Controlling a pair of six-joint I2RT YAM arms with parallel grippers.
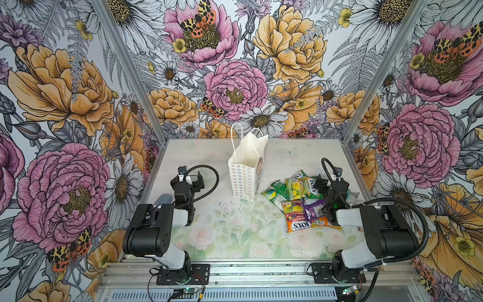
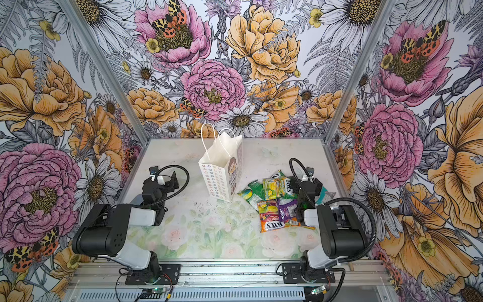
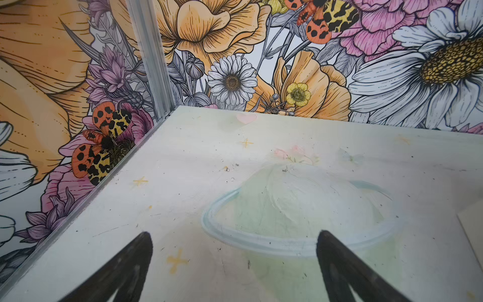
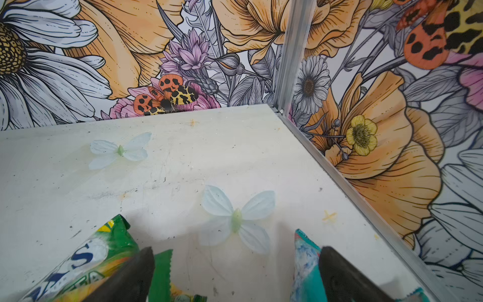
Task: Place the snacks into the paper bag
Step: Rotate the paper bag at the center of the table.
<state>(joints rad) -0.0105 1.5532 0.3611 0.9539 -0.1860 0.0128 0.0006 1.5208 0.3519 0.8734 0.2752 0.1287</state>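
The right gripper (image 4: 236,251) is hanging wide open and holding nothing, just above the table (image 4: 183,170). A green packet (image 4: 86,261) is lying right beside one finger. A teal packet (image 4: 305,264) is poking up beside the other, and neither is looking pinched. The rest of the snacks (image 1: 300,204) are lying in a heap under and behind that gripper. They are looking light, soft and shiny, so probably slippery. Pinching a flat sealed edge is looking like the best hold. Farther off, past the heap on the gripper's left, the bag (image 1: 245,172) is standing up with its mouth open. It is thin paper and may tip. The left gripper (image 3: 234,235) is hanging open too, over bare table and well apart from the snacks.
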